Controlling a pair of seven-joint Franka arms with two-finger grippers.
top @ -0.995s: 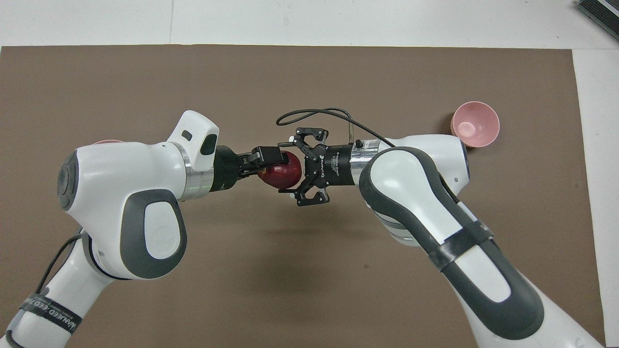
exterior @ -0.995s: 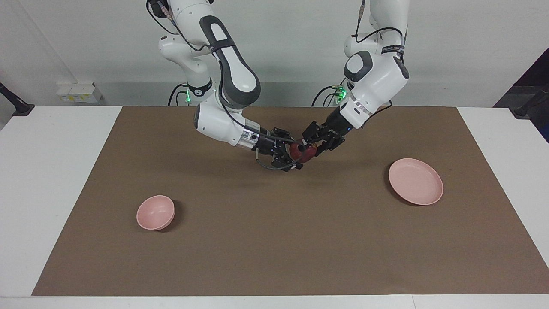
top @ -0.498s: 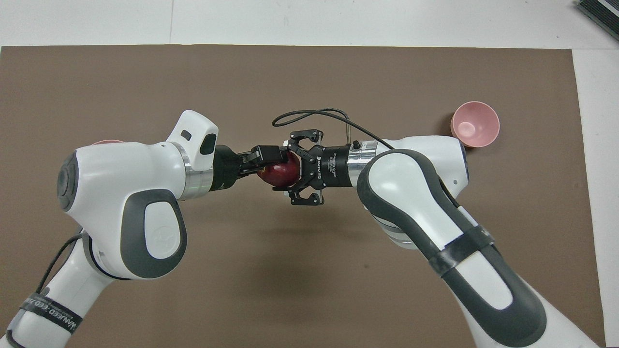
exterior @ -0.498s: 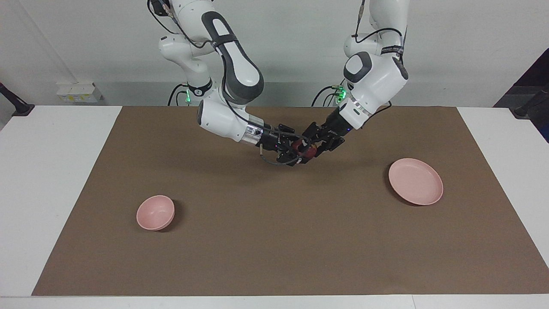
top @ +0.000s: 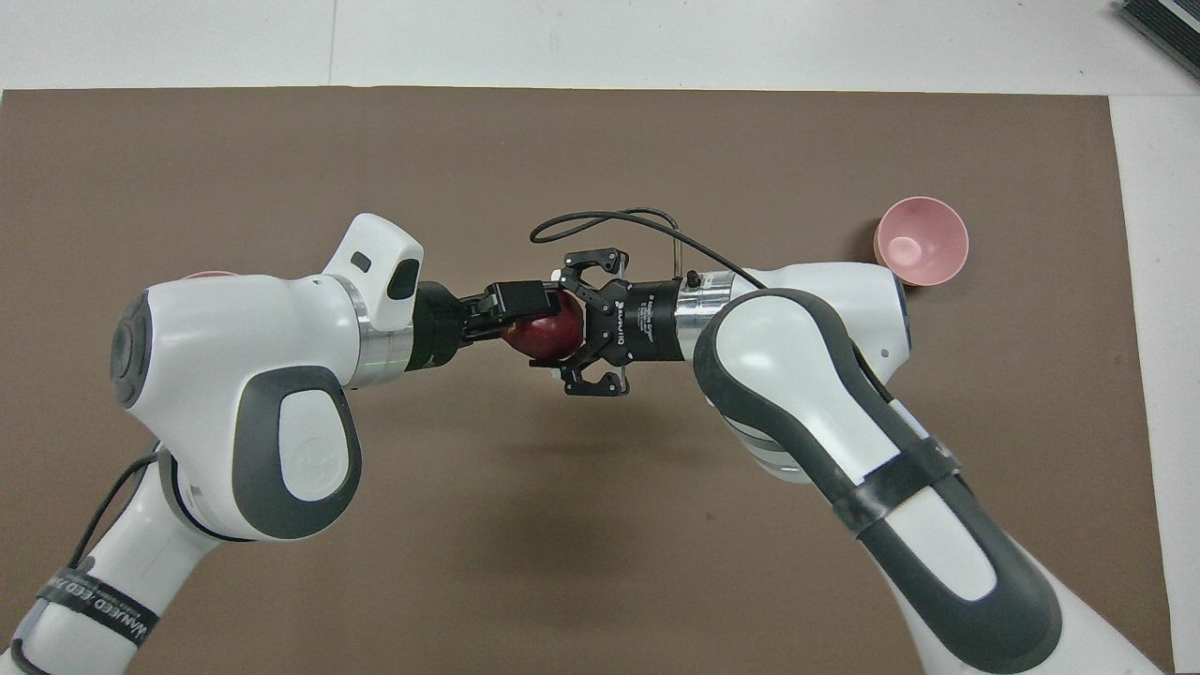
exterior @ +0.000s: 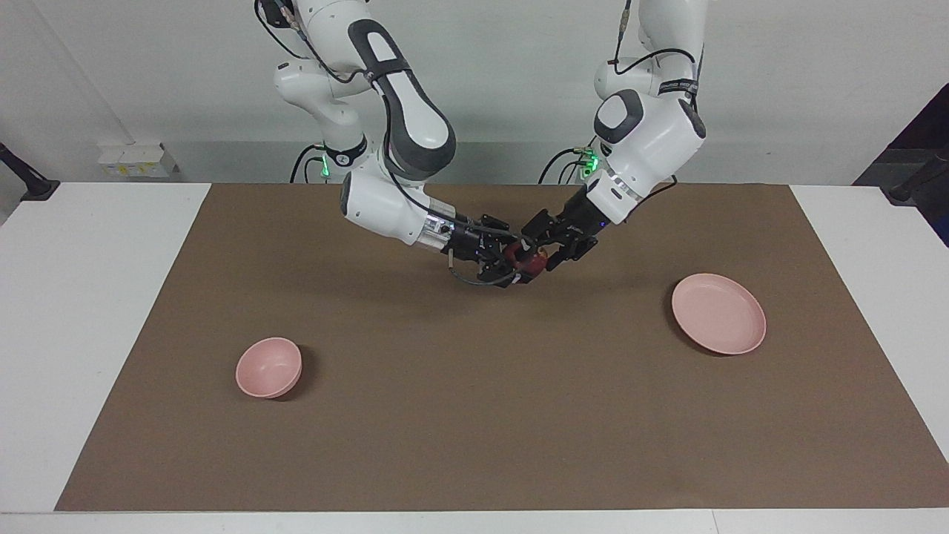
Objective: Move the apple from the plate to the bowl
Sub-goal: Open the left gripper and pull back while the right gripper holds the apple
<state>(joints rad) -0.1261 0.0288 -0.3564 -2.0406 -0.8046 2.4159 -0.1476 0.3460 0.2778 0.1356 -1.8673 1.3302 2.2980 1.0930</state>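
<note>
Obs.: the apple (top: 548, 333) is off the plate (exterior: 718, 313) and in the air over the middle of the table (exterior: 474, 445), caught between both grippers, which meet nose to nose along a near-level line.

Right gripper (top: 570, 326): clenched on the apple, one finger at each side of the fruit, arm reaching in from the bowl's end of the table.

Left gripper (top: 527, 314): pressed up against the apple's other flank from the plate's end. Whether it grips or has let go, I cannot tell from either view.

Layout, overhead view, clock centred on the apple:
- bowl (top: 921, 241) between 2 and 3 o'clock, well apart, empty, at the right arm's end of the table
- plate at about 9 o'clock, almost wholly hidden under the left arm; the facing view shows it bare at the left arm's end
- left arm's wrist at 9 o'clock, right arm's wrist at 3 o'clock

Key relation: the bowl lies on the same side of the apple as the right arm's own wrist. The carry is therefore a pull-back toward 2–3 o'clock, not a push across. The right arm is clearly the nearer one to the bowl.

Judgement: a handover, right arm taking over. The left gripper would need to clear toward 9 o'clock first. The apple is round, so it has no long axis to align. A round, smooth fruit could roll out of a two-finger pinch if dragged early.
</note>
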